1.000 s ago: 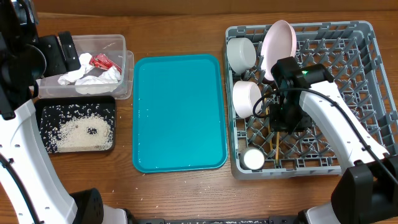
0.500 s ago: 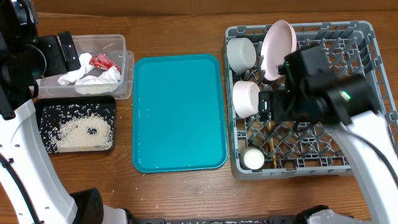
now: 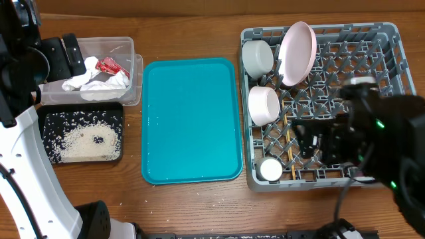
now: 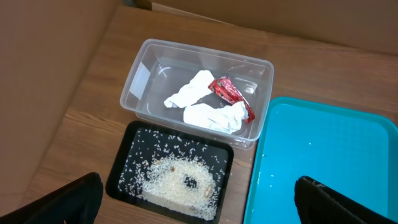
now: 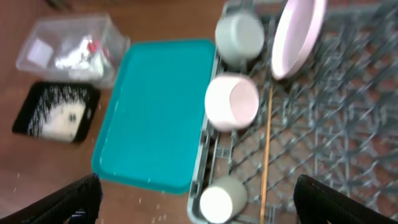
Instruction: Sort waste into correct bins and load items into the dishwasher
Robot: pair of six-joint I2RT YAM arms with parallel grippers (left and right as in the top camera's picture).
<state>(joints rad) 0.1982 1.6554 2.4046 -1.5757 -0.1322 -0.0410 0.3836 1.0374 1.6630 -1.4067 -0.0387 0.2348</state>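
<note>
chopsticks (image 3: 291,156) lie in the grey rack (image 3: 378,66)

L arm (image 3: 23,143): white link runs up L edge, black wrist at rear L, jaws pointing R. L wrist cam: fingertips (image 4: 68,199) at bottom corners, wide apart, nothing between. R arm (image 3: 378,136): blurred, held high at front R, jaws facing L, wide apart, nothing held.

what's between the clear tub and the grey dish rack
The teal serving tray lies between the clear tub and the grey dish rack, seen plainly in the overhead view.
</note>
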